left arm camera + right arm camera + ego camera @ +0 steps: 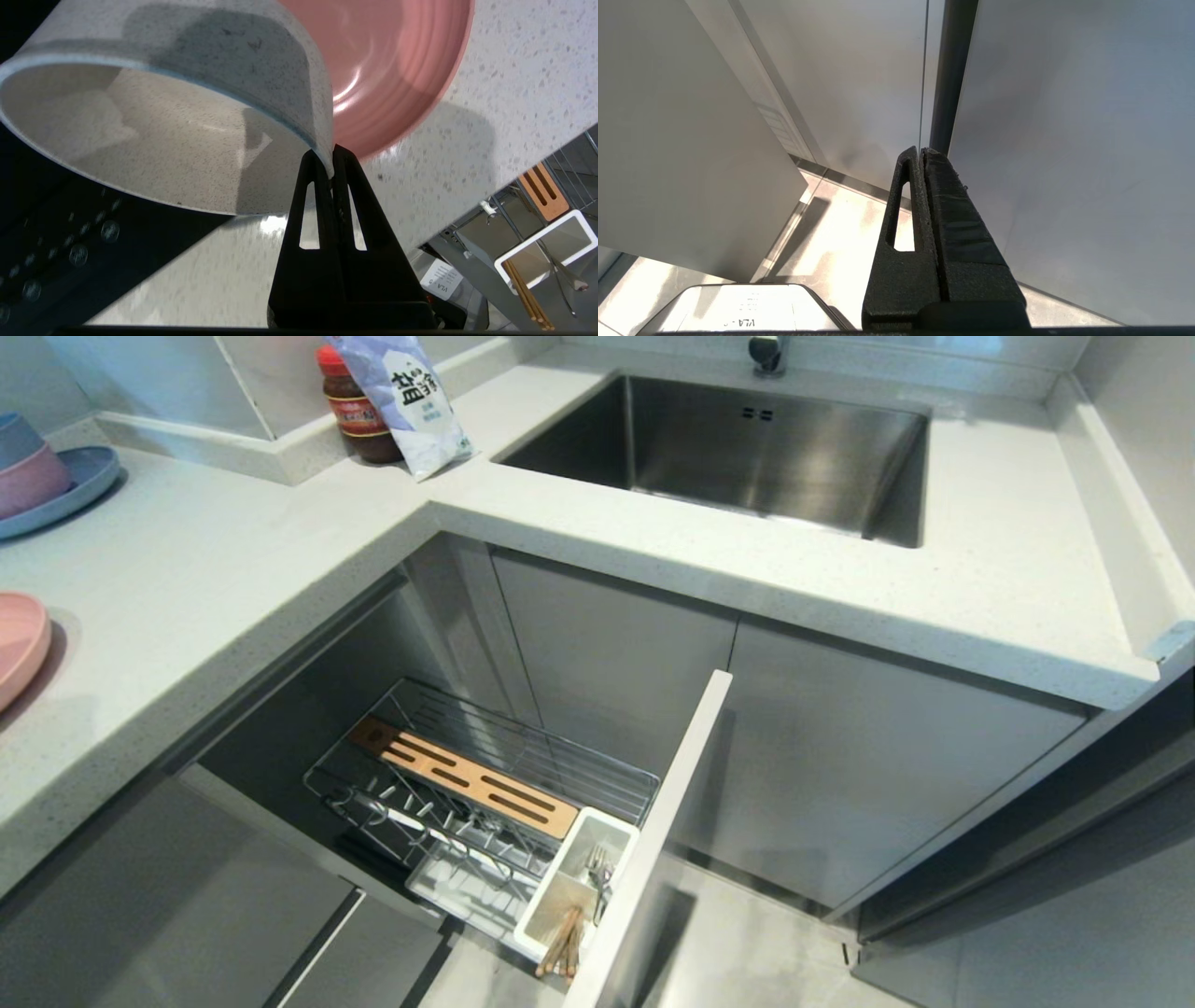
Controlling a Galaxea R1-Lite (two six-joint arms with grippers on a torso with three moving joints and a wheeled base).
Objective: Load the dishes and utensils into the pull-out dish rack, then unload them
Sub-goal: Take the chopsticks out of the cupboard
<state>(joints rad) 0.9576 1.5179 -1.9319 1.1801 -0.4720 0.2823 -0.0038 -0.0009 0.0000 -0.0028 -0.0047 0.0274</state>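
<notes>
My left gripper (330, 156) is shut on the rim of the cream speckled bowl (154, 140), which hangs tilted above the counter, out of the head view. Behind the bowl lies the pink plate (392, 65), also at the counter's left edge in the head view (17, 649). The pull-out dish rack (467, 793) stands open below the counter. Its white cutlery holder (574, 877) contains the fork (597, 875) and the chopsticks (563, 943); both show in the left wrist view too, the fork (558, 275) beside the chopsticks (525, 294). My right gripper (922, 151) is shut and empty, parked low by the cabinet fronts.
Stacked blue and pink bowls on a blue plate (51, 485) sit at the far left of the counter. A sauce jar (357, 411) and a white bag (406, 397) stand near the steel sink (747, 448). The rack's pale front panel (658, 831) juts out.
</notes>
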